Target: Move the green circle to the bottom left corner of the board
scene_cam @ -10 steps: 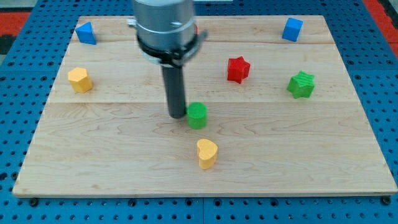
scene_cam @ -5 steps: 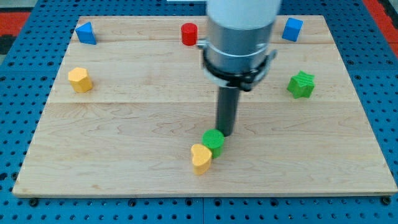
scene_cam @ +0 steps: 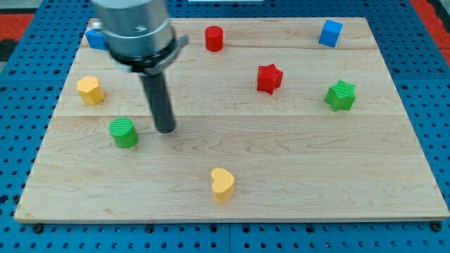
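Observation:
The green circle [scene_cam: 124, 132] is a short green cylinder on the wooden board [scene_cam: 295, 176], left of centre and well above the bottom left corner. My tip [scene_cam: 166, 129] rests on the board just to its right, a small gap apart from it. The rod rises from the tip to the grey arm body at the view's top left.
A yellow heart [scene_cam: 223, 184] lies at the bottom centre. A yellow block [scene_cam: 91, 90] sits at the left edge. A blue block [scene_cam: 93, 39] is partly hidden behind the arm. A red cylinder [scene_cam: 214, 38], red star [scene_cam: 268, 78], green star [scene_cam: 341, 95] and blue cube [scene_cam: 330, 33] lie further right.
The green circle has gone from the board's centre, beside the yellow heart, far to the left. My tip has swung left with it. The yellow heart has shifted slightly.

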{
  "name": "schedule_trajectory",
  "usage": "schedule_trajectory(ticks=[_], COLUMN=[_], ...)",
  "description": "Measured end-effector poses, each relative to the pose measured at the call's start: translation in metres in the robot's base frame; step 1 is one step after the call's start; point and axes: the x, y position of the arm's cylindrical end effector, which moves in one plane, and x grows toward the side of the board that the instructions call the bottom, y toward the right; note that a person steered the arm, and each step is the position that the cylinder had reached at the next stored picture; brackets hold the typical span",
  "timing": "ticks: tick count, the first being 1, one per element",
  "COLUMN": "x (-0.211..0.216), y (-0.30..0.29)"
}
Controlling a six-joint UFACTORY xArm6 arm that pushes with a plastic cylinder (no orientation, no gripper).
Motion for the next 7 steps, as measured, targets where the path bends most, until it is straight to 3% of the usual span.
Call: schedule_trajectory(ticks=[1, 2, 3, 5, 7], x=[0.003, 0.051, 0.069, 0.042, 0.031], y=[-0.076, -0.128, -0.144, 0.000, 0.021])
